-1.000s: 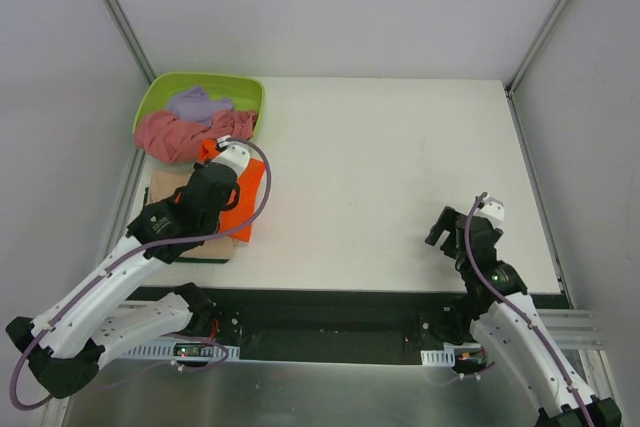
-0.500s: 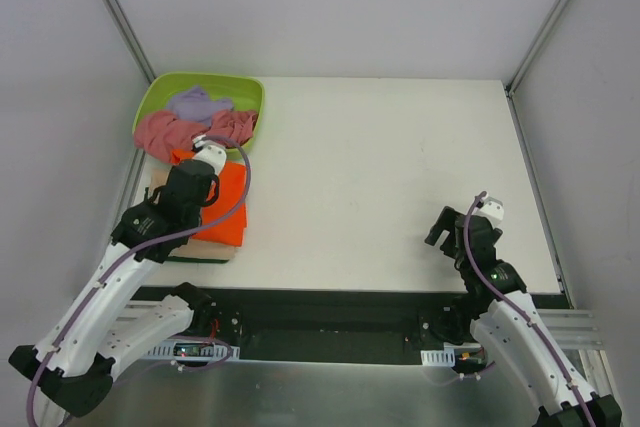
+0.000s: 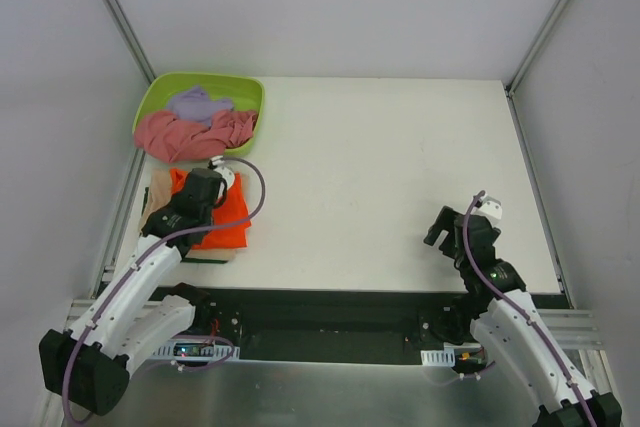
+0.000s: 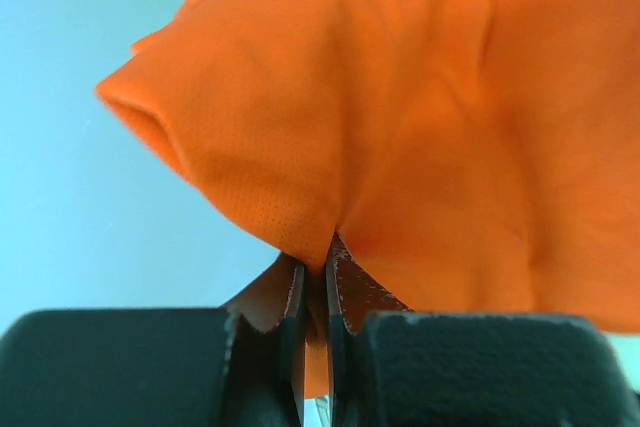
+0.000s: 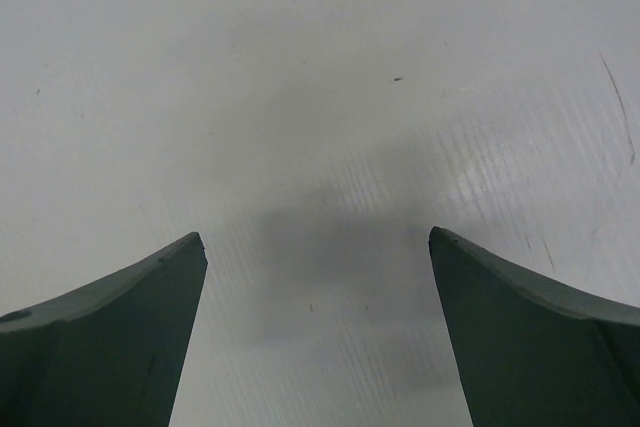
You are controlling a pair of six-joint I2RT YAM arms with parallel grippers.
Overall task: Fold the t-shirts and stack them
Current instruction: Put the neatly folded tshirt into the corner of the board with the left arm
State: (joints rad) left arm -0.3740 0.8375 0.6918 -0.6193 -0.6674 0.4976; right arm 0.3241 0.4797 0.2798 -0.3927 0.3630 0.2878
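1. The left fingers (image 4: 290, 297) are clamped together on a fold of the orange t-shirt (image 4: 420, 127). The cloth rises out of the narrow slot between them.
2. In the left wrist view, the orange t-shirt fans out from the pinch point. It fills the upper and right part of that view.
3. In the top view, the orange t-shirt (image 3: 232, 222) lies at the left edge of the counter (image 3: 380, 167). It lies on top of the tan t-shirt (image 3: 157, 193), which shows at its left side.
4. Behind this stack, the lime-green tub (image 3: 160, 95) holds the pink t-shirt (image 3: 175, 135) and the lavender t-shirt (image 3: 196, 102), both crumpled.
5. The right fingers (image 5: 120, 347) are spread wide apart and grip nothing. Only bare counter shows between them, well apart from all the t-shirts.
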